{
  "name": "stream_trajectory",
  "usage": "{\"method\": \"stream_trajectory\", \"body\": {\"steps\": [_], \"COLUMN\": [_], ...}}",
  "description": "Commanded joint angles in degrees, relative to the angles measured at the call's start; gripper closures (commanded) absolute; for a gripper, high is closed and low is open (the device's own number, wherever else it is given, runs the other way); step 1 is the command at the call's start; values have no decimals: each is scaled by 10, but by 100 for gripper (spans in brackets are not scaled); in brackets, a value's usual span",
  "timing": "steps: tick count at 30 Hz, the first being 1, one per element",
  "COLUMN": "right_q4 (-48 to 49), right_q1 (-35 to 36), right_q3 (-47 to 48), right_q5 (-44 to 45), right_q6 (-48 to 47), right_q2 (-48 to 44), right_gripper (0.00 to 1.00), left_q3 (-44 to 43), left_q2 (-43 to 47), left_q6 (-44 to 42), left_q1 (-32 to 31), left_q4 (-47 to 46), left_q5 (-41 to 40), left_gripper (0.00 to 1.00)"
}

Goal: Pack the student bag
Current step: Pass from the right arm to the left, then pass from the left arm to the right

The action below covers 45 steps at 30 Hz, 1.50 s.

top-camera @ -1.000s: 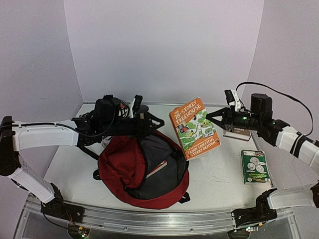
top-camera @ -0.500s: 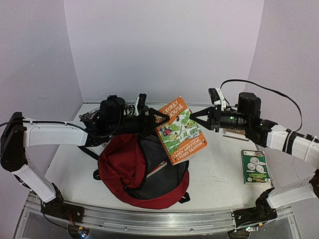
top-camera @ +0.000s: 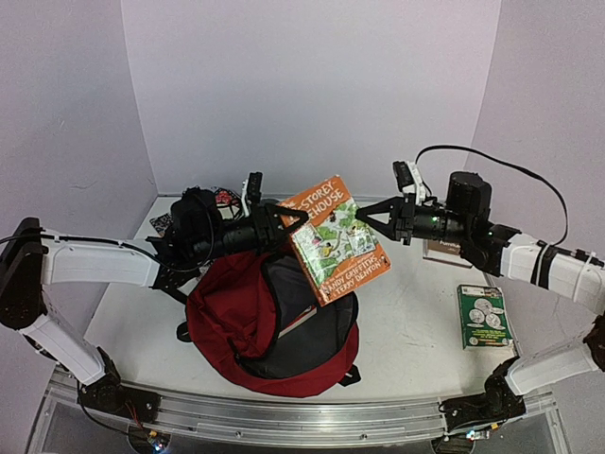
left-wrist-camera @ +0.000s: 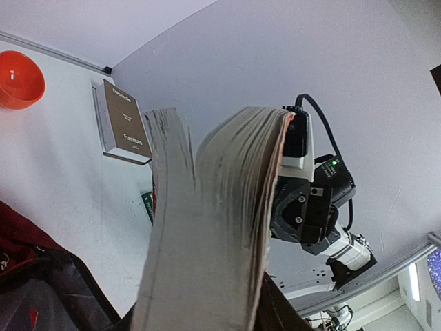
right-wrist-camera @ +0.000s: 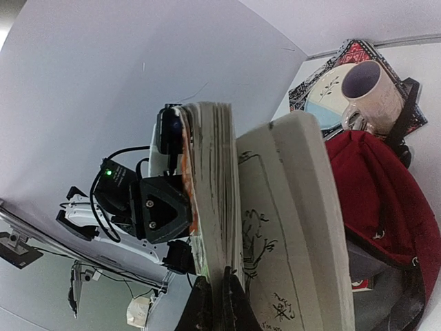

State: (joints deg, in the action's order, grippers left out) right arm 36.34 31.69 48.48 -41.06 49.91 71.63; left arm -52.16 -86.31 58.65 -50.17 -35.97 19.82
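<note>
The bag lies on the bench toward its near edge, a little left of the middle, with its mouth open upward and the grey lining showing (a red-and-white edge of something flat sticks out inside). An orange book hangs tilted in the air over the far right part of the bag, clear of the bench, caught between the two hands. The left hand has the book's left edge between its fingers, which lie against both faces, and the pages fan out in its wrist view. The right hand is clenched on the opposite edge, pinching a thin part of the book. Beyond the right hand a brown book lies flat toward the far right corner, and a green box sits by the right edge, well apart from the bag. A mug and a plate rest on a patterned cloth at the far left corner, just past the bag. An orange bowl stands near the brown book.
</note>
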Motion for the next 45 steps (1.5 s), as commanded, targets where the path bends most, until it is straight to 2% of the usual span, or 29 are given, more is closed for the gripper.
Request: {"method": "stream_trajectory", "body": {"steps": [1, 7, 9, 14, 16, 20, 24, 28, 35, 45], "right_q4": [27, 14, 5, -14, -14, -6, 54, 136, 269, 333], "right_q1": [6, 6, 6, 9, 17, 37, 52, 74, 132, 176], "right_q3": [40, 44, 43, 27, 14, -14, -74, -121, -139, -89], "right_q5": [12, 24, 38, 99, 124, 177, 222, 238, 253, 244], "right_q6": [-19, -28, -32, -37, -33, -7, 42, 90, 142, 164], "right_q2": [8, 16, 13, -17, -32, -49, -76, -81, -27, 76], "right_gripper": [100, 100, 94, 69, 53, 30, 4, 2, 2, 2], "left_q3": [3, 15, 22, 42, 54, 65, 65, 63, 47, 37], "left_q2": [45, 59, 66, 91, 103, 117, 127, 131, 120, 115], "left_q6": [9, 16, 19, 24, 28, 31, 32, 33, 43, 56], "left_q1": [-6, -5, -5, 2, 6, 11, 15, 17, 18, 18], "left_q4": [-90, -101, -102, -103, -104, -105, -109, -114, -140, -175], "left_q5": [30, 16, 2, -49, -75, -118, -152, -189, -232, -235], "left_gripper": [71, 97, 100, 100, 100, 100, 100, 100, 100, 100]}}
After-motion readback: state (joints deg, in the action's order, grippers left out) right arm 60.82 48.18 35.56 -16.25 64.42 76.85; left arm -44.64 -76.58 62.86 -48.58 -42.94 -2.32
